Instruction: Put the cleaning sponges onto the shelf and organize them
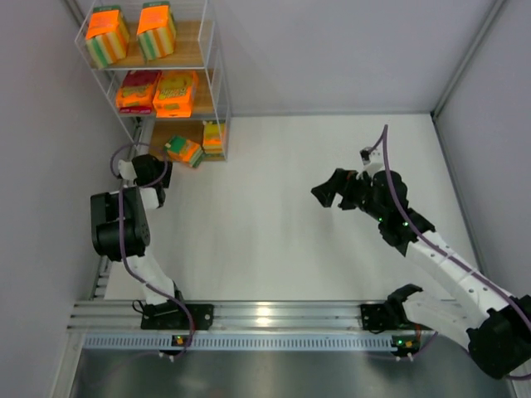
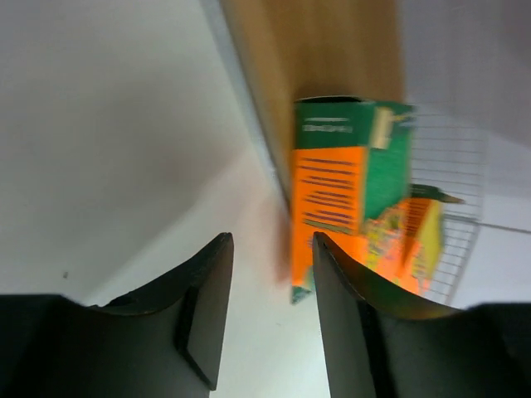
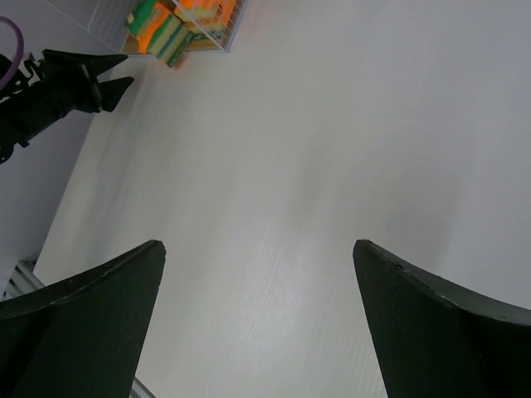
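CLOSING IN ON THE LAST PACK: All six cleaning sponges (image 1: 108, 35) are seen on the shelf (image 1: 192, 51) at the far left of the bench (image 1: 274, 232). Two blocky packs (image 1: 158, 29) are stood on top, two flat packs (image 1: 139, 89) are laid on the middle level, and two are on the lowest board (image 2: 332, 50). There, a tilted pack (image 1: 184, 150) is lodged at the near edge, just beside an upright pack (image 1: 214, 137).

The left claw (image 2: 271, 240) is held just short of the tilted pack, with its jaws partly apart and nothing gripped. The right claw (image 3: 257, 245) is spread wide and empty over the bench, well apart from the shelf.

The step in hand is judged to be the straightening of the tilted pack. It is best done with the jaws spread wider than the pack, brought in level with the board and closed on the pack's flat sides. Any push should be kept gentle, so that the upright pack is not toppled and the shelf is not struck.
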`<state>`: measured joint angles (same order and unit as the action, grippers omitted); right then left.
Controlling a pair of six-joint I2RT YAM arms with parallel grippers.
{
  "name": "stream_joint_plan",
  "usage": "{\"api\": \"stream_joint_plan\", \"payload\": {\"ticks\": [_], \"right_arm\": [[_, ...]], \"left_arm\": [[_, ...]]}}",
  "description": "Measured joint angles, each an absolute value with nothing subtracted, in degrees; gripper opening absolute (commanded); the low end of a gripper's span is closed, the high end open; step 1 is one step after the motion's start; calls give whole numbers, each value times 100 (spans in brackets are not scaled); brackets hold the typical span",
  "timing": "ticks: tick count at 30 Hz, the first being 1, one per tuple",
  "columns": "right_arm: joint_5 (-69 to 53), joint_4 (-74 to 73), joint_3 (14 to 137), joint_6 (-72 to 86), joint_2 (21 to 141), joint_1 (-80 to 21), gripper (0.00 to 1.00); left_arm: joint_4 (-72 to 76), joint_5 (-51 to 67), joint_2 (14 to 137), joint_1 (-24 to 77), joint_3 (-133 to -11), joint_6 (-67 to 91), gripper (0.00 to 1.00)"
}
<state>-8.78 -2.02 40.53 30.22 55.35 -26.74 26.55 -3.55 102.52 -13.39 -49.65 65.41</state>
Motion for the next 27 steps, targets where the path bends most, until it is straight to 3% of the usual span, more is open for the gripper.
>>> {"api": "stream_joint_plan", "payload": {"ticks": [2, 5, 12, 27], "right_arm": [[-860, -285, 3940, 3024, 5568, -2674, 99], [-812, -274, 3920, 3026, 5675, -2674, 100], [-766, -239, 4021, 3028, 6410, -2672, 99], [-1070, 281, 4289, 3105, 7341, -2670, 99]], "left_arm": [[2550, -285, 10700, -1347, -5133, 6630, 40], [2668, -228, 11133, -1354, -5332, 6897, 35], [2989, -215, 11773, -1354, -6075, 7183, 34], [3446, -14, 12219, -1350, -6434, 7205, 34]]}}
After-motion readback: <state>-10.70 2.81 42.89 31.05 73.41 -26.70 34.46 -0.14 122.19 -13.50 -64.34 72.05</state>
